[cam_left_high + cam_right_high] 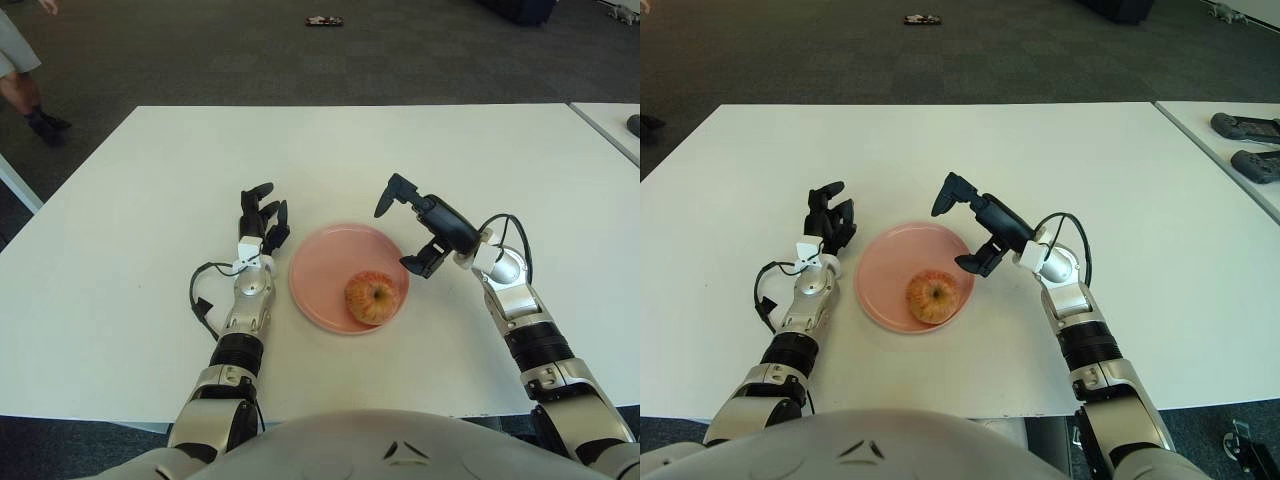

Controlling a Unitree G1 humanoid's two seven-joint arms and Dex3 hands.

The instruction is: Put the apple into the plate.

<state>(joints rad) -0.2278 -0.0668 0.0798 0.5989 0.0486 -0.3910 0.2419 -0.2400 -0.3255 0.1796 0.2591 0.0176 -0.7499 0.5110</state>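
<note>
Your pink plate (320, 255) holds the apple (371, 298), lying toward its near right rim. Your right hand (413, 226) hovers by the plate's right edge, fingers spread and empty. Your left hand (260, 222) sits left of the plate, fingers relaxed. White counter (150, 170); dark carpet (200, 50) beyond.

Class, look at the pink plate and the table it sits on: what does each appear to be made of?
Plate: probably matte plastic or glazed ceramic, judging by its even pink colour and thin raised rim. Table: smooth white laminate or painted board, with a flat uniform surface showing no grain.
</note>
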